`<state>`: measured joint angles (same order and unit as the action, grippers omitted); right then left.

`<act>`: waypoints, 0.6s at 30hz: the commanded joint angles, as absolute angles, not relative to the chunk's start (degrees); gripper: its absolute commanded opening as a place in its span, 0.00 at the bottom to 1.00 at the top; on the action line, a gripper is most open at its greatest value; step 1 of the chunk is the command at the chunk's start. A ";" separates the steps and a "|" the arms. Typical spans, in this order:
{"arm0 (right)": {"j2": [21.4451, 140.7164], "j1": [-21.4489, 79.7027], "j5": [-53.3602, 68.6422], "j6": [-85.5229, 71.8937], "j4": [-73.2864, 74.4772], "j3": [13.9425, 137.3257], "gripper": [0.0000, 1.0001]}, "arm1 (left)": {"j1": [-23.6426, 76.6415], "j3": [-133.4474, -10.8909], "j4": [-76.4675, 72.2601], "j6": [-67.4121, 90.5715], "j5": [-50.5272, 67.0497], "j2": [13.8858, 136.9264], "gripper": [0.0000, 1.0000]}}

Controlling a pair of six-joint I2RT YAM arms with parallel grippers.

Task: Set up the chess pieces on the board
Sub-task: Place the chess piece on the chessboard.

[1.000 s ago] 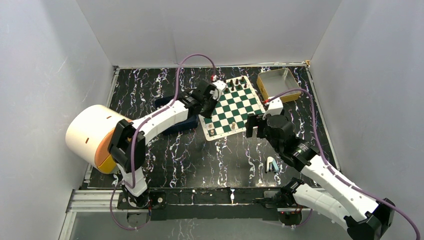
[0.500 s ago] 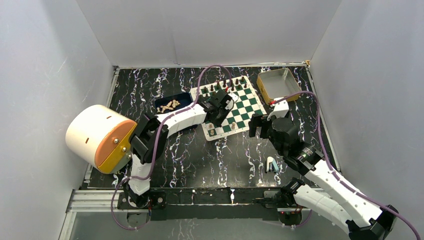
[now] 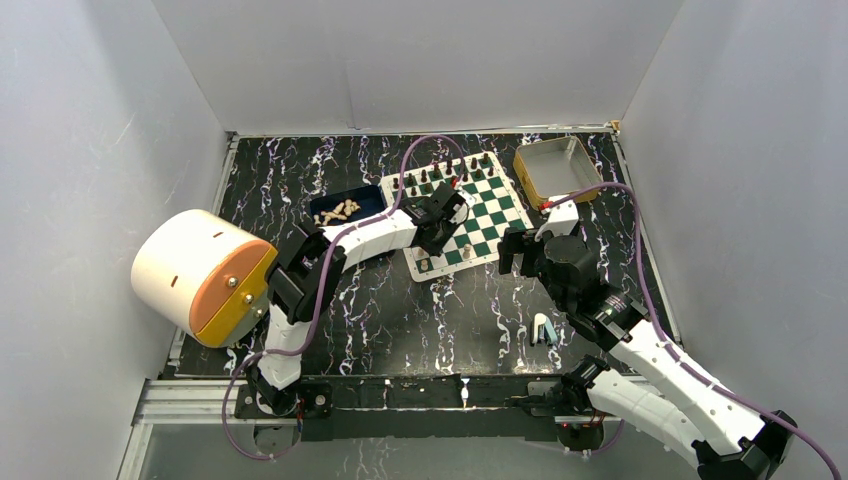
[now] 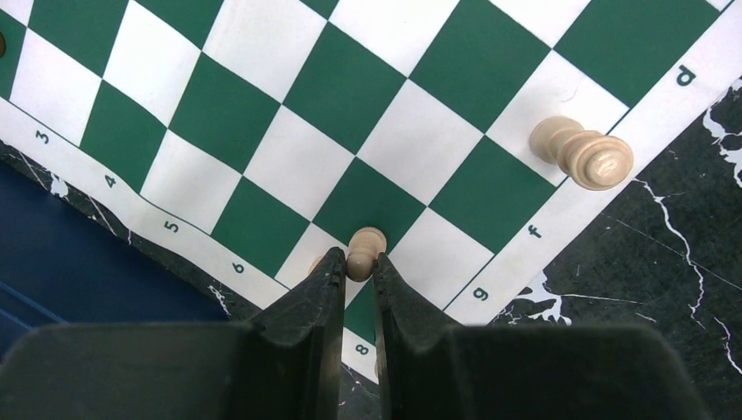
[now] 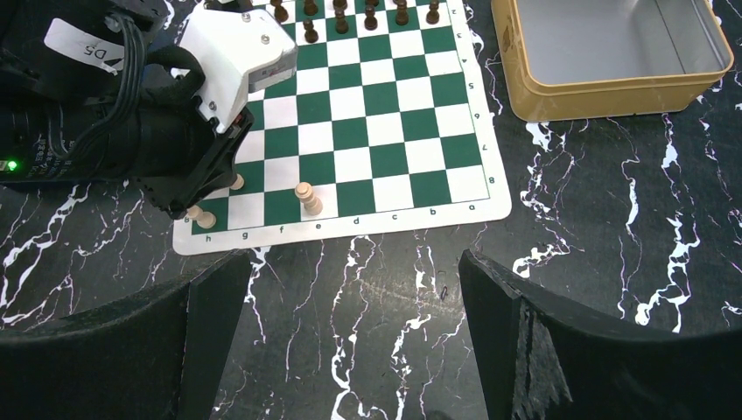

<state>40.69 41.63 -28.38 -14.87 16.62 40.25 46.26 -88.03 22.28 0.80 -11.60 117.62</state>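
Top view: the left gripper (image 3: 447, 228) hangs over the near-left corner of the board (image 3: 492, 203); the right gripper (image 3: 514, 250) sits just off its near edge.
Left wrist: the fingers pinch a cream pawn (image 4: 365, 251) by the board's g-file edge.
Right wrist: the jaws are spread wide, holding nothing.

The left arm (image 3: 350, 238) reaches forward and to the right, and the left gripper (image 4: 354, 262) points down with its jaws almost closed on one cream chess piece (image 4: 365, 249) (only the fingertips pinch it). The right arm (image 3: 640, 345) bends toward the left; the right gripper (image 5: 350, 276) hangs with jaws wide apart, holding nothing.
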 commanded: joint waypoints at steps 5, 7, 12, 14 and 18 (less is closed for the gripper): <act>40.17 41.50 -29.33 -15.56 14.32 39.73 0.99 | 46.32 -90.60 21.88 0.26 -11.40 118.47 0.01; 39.91 41.47 -29.41 -15.55 14.49 39.73 0.99 | 46.32 -90.61 21.82 0.26 -11.59 118.69 0.01; 39.64 41.45 -29.70 -15.38 14.46 39.58 0.99 | 46.33 -90.73 21.63 0.26 -11.61 118.90 0.01; 39.79 41.45 -29.63 -15.44 14.48 39.58 0.99 | 46.40 -90.74 21.66 0.26 -11.64 118.94 0.01; 39.91 41.45 -29.58 -15.47 14.37 39.47 0.99 | 46.32 -90.59 21.56 0.26 -12.20 119.11 0.01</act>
